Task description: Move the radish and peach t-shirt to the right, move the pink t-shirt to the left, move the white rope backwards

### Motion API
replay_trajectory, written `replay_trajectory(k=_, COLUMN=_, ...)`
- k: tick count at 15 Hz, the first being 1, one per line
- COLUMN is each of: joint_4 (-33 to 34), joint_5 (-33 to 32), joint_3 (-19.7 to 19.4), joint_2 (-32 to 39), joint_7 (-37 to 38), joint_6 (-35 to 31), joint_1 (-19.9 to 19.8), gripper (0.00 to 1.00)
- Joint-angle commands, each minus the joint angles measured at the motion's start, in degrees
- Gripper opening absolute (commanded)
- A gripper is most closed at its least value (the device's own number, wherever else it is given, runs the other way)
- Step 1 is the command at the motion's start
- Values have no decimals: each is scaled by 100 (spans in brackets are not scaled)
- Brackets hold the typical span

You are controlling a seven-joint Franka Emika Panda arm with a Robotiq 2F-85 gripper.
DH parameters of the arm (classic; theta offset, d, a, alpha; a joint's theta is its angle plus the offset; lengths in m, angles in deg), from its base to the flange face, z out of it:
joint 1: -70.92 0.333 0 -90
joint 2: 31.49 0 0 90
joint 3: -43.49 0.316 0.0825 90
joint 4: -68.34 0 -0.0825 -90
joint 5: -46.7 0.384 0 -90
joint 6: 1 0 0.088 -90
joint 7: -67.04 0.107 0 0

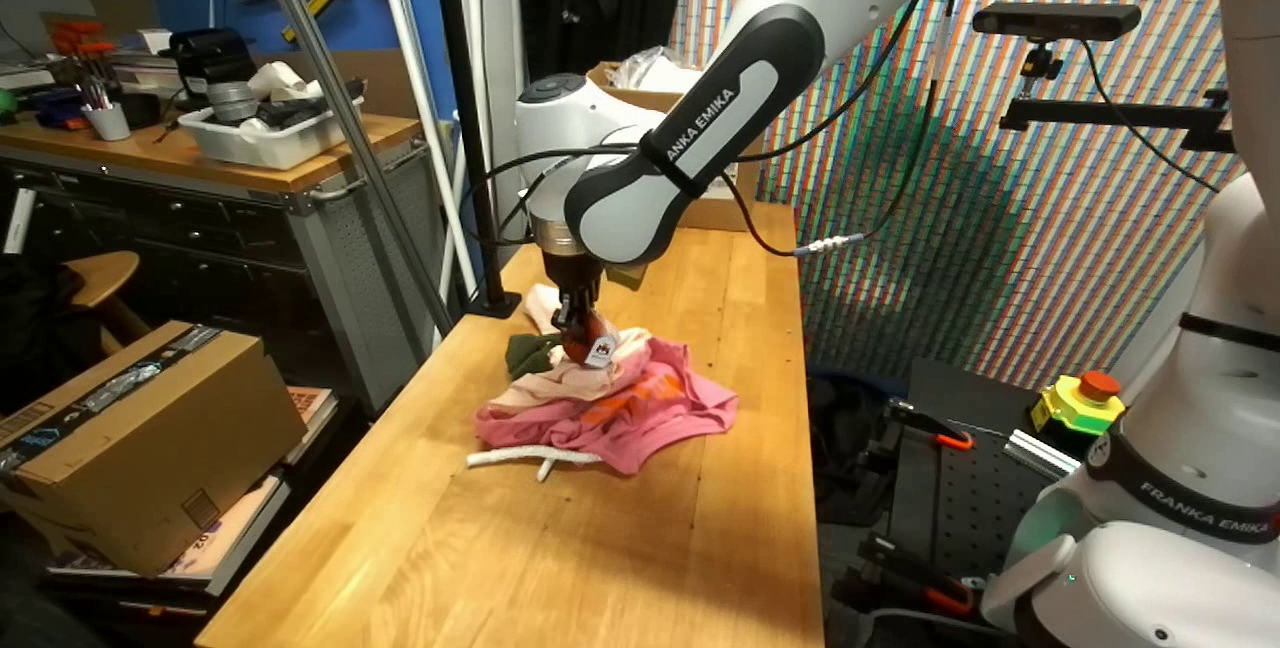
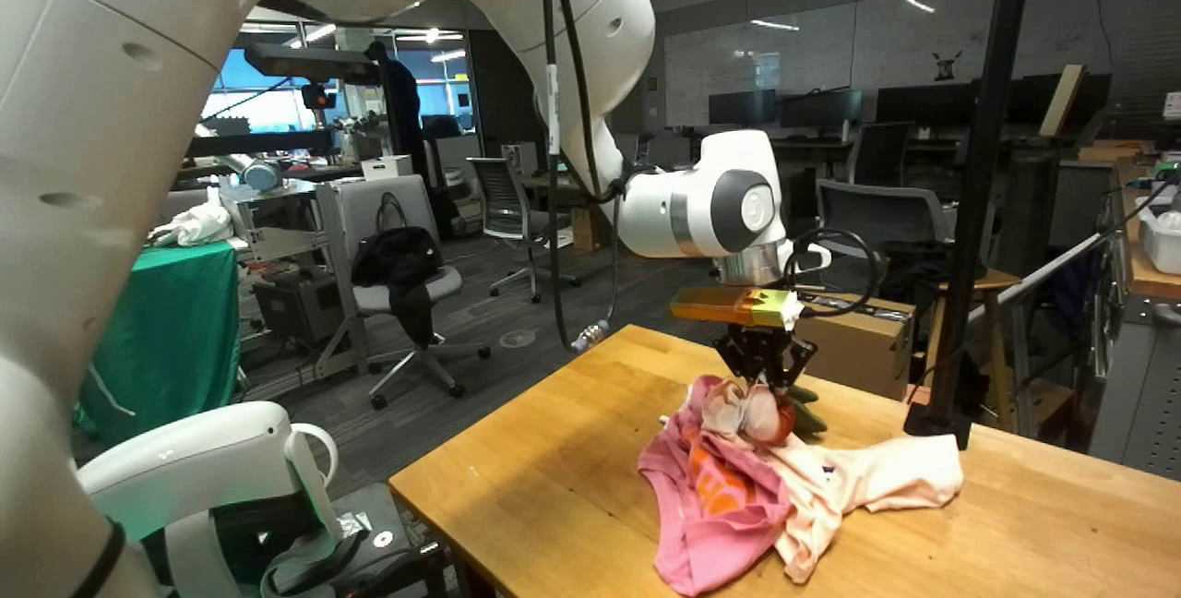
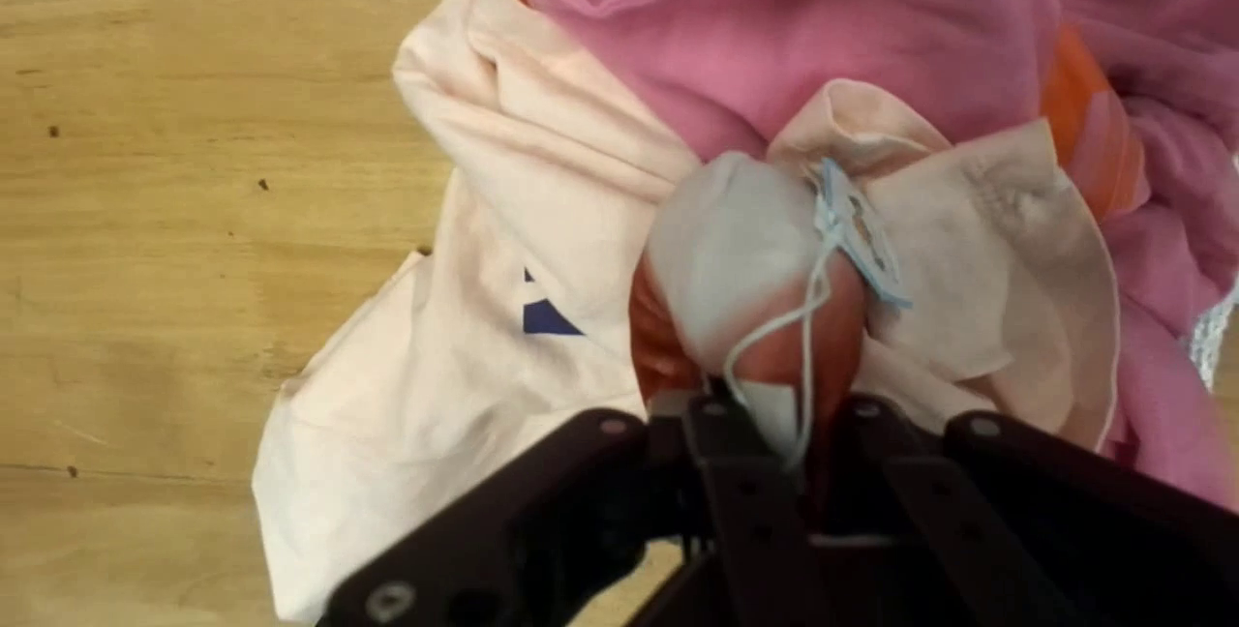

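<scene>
The radish is a red and white plush with a tag on a string; it also shows in both exterior views. My gripper points down and is shut on the radish, low over the shirts. The peach t-shirt lies crumpled under and around the radish. The pink t-shirt lies beside and partly over the peach one. The white rope sticks out from under the pink t-shirt; part is hidden.
Dark green leaf-like pieces lie beside the radish; whether they are joined to it I cannot tell. A black post stands at the table's edge. A cardboard box sits at one end of the wooden table.
</scene>
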Motion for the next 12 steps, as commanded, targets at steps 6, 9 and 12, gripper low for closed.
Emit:
replay_trajectory(k=6, joint_4=-8, joint_5=-878, joint_3=-287, joint_2=-899, joint_7=497, joint_6=83, joint_1=180, gripper=6)
replay_trajectory(k=9, joint_4=-5, joint_5=-1198, joint_3=-360, joint_2=-1274, joint_7=729, joint_6=70, joint_1=148, gripper=6)
replay_trajectory(k=12, joint_4=11, joint_5=-1488, joint_3=-414, joint_2=-1562, joint_7=924, joint_6=43, joint_1=70, gripper=5)
